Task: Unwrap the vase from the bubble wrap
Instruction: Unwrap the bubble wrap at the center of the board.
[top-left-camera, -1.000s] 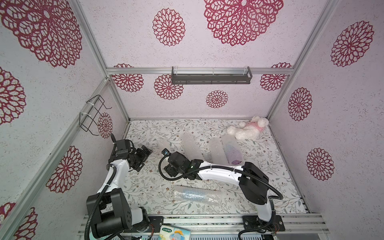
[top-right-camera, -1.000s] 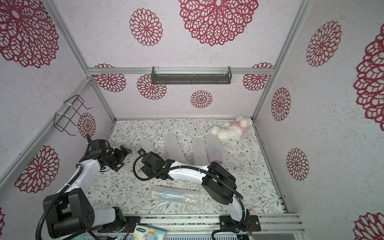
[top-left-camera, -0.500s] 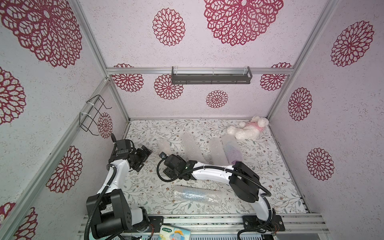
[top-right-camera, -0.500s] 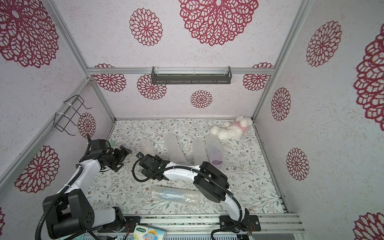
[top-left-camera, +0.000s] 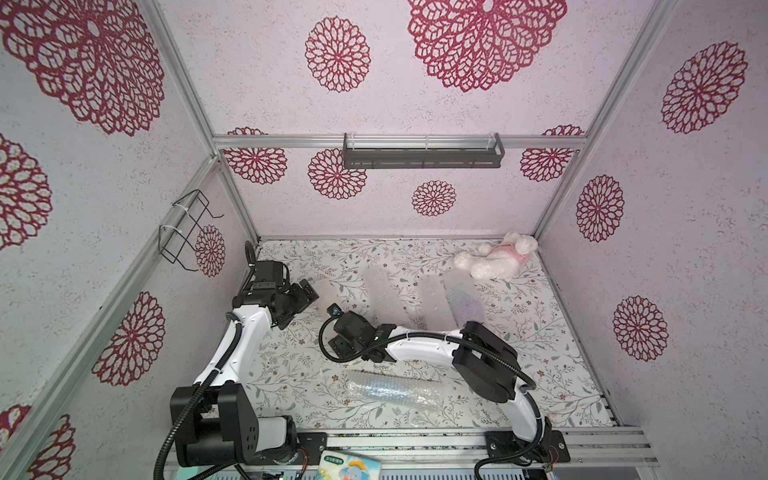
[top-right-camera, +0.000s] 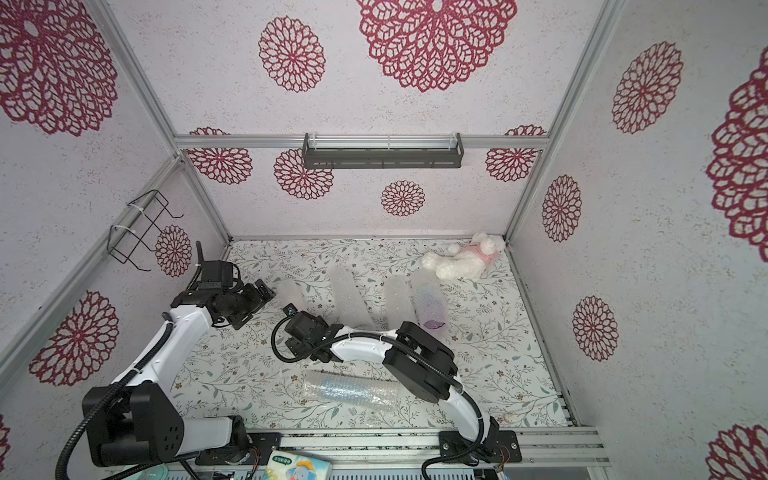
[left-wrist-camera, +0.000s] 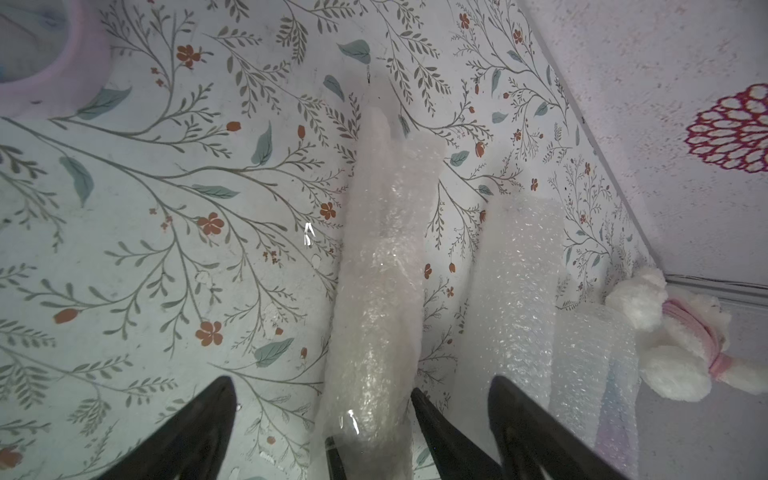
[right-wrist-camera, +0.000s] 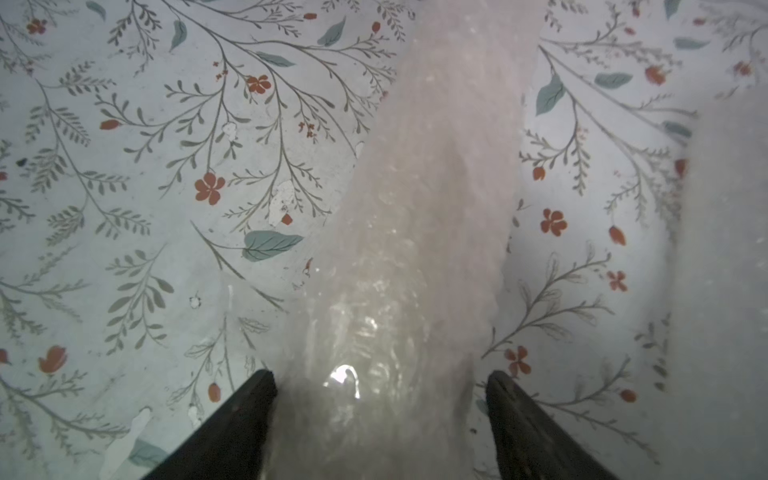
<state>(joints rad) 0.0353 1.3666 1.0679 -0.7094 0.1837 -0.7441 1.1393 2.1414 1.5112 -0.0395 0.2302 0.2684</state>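
Roll of bubble wrap (right-wrist-camera: 436, 187) noted at ten o'clock on the table (top-right-camera: 498, 353); the vase inside cannot be made out. The right gripper (right-wrist-camera: 378, 374) is set astride the roll's near end, jaws spread, no pinch shown. The left gripper (left-wrist-camera: 361, 380) is held wide and empty at nine o'clock. Only the loose outer edge should be pinched, not the whole roll. The roll is best steadied by the left gripper while the sheet is peeled slowly, lest the vase be rolled away.
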